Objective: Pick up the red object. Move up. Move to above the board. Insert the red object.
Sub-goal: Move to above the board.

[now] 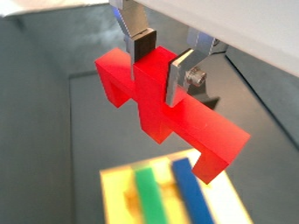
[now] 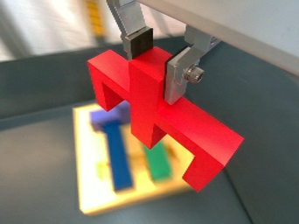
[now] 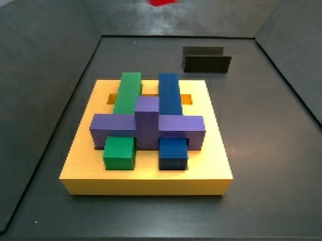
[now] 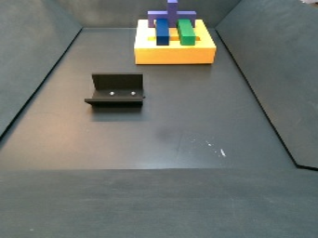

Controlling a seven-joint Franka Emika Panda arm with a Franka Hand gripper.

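Observation:
My gripper (image 1: 162, 63) is shut on the raised centre stub of the red object (image 1: 176, 118) and holds it in the air, clear of everything. Both wrist views show this grip (image 2: 158, 61), with the red object (image 2: 146, 101) hanging below the fingers. The yellow board (image 2: 93, 188) lies far below it, also seen in a wrist view (image 1: 117, 188). In a side view only a red sliver (image 3: 164, 2) shows at the top edge, beyond the board (image 3: 145, 174). The board (image 4: 174, 54) bears green, blue and purple blocks.
The dark fixture (image 3: 208, 61) stands on the floor behind the board, apart from it, and shows in both side views (image 4: 118, 90). Dark sloping walls enclose the grey floor. On the board are a long green block (image 3: 128, 94), a long blue block (image 3: 168, 94) and a purple block (image 3: 145, 124).

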